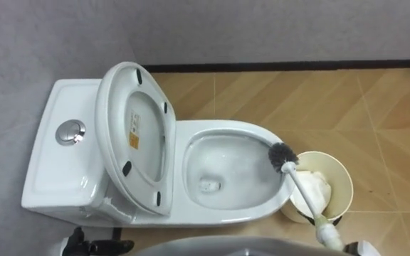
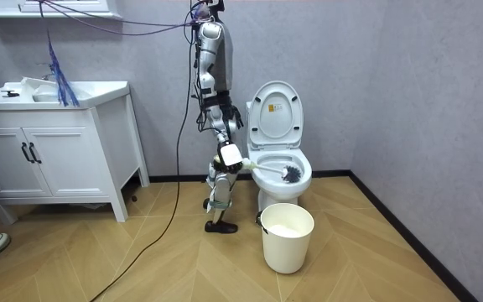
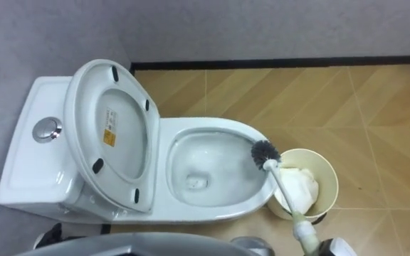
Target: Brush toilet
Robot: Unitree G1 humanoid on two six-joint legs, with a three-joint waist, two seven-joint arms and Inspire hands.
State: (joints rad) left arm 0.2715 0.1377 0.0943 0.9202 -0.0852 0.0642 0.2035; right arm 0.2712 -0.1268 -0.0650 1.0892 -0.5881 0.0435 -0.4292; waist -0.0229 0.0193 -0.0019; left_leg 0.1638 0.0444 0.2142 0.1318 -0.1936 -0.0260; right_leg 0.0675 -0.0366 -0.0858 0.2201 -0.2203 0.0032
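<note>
Right hand [image 2: 231, 158] comes in at the lower right corner of the eye views and is closed round the thick end of the toilet brush [image 1: 305, 195], which it carries clear of the floor. From that grip the handle runs up and to the robot's left, passing over the cream bin [image 1: 337, 167] that stands just beside the front of the toilet. The long axis therefore points from the hand diagonally into the bowl.

At the far end, the dark brush head [image 1: 283, 156] sits at the front rim of the toilet bowl [image 1: 233, 126], over the inner slope on the side nearest the bin. The water and drain [image 1: 211, 186] lie further to the robot's left and lower down. By my judgement, scrubbing calls for pushing along the handle's own line, leftward and downward, not for a sideways swing. The seat and lid [image 1: 137, 135] stand raised, well clear of that path.

The room view shows the robot upright at the room view's left of the toilet, with the brush reaching across to the bowl.

A dark shape at the lower left edge is probably the left hand [image 1: 84, 246]. It is farther from the brush, and I cannot tell its state.
</note>
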